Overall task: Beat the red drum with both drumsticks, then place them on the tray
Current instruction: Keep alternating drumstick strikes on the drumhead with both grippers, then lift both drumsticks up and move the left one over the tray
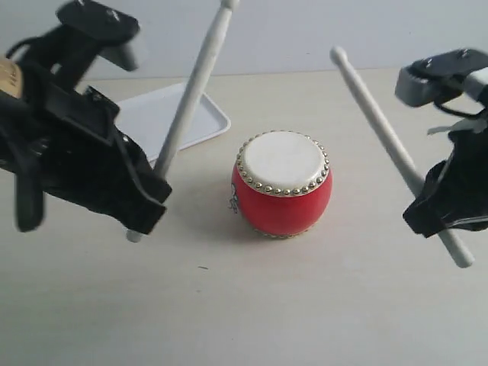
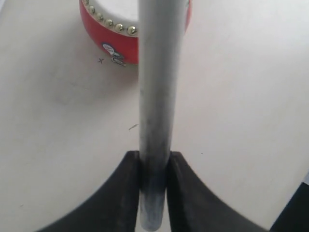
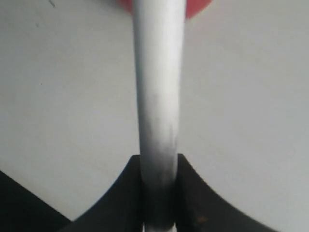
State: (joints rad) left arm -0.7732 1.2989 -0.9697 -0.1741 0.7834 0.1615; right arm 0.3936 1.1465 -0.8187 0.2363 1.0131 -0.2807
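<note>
The red drum (image 1: 282, 185) with its cream skin and gold studs stands mid-table; part of it shows in the left wrist view as the drum (image 2: 113, 29), and a red sliver of the drum (image 3: 198, 7) in the right wrist view. My left gripper (image 1: 156, 183) is shut on one drumstick (image 1: 191, 91), raised left of the drum, tip high. The same stick (image 2: 157, 96) runs between the jaws of the left gripper (image 2: 154, 169). My right gripper (image 1: 423, 194) is shut on the other drumstick (image 1: 377, 114), lifted right of the drum. That stick (image 3: 159, 96) sits in the right gripper (image 3: 159, 174).
The white tray (image 1: 171, 114) lies at the back left, behind the left arm, partly hidden by it. Pale bare tabletop (image 1: 305, 305) spreads in front of the drum. A light wall (image 1: 290, 30) stands behind the table.
</note>
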